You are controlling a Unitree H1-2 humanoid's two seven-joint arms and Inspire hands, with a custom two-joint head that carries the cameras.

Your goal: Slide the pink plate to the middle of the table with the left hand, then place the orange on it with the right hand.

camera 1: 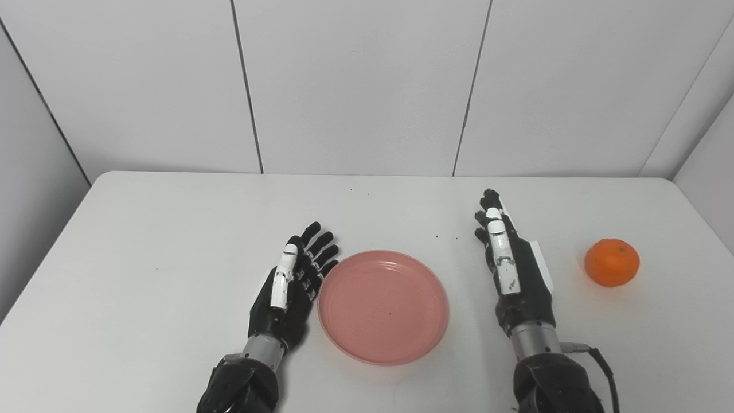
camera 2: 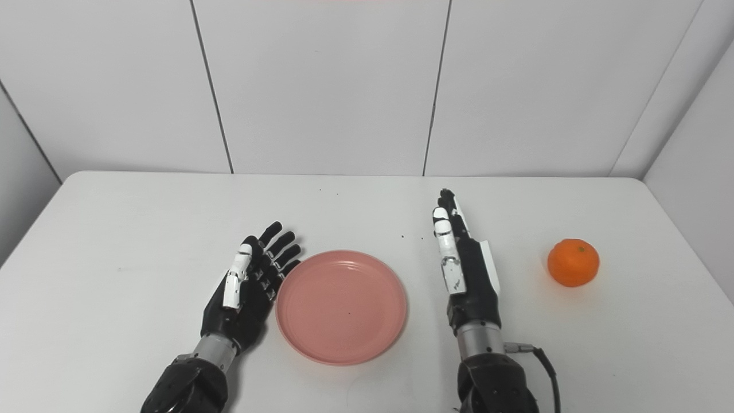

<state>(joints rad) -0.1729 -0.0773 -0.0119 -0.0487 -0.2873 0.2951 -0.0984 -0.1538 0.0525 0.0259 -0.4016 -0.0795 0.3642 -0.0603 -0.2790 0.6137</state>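
Lying between both open hands, pink plate [camera 1: 383, 307] bears no writing.

plate [camera 1: 383, 307]: plain pink, faint concentric rings | orange [camera 1: 612, 262]: bright orange, small dark stem spot | left hand [camera 1: 292, 284]: black with white strip | right hand [camera 1: 510, 264]: black with white strips | tabletop [camera 1: 172, 241]: white, few dark specks | wall panels [camera 1: 355, 86]: white, dark seams

White table [camera 1: 172, 229] with pink plate [camera 1: 383, 307], orange [camera 1: 612, 262]
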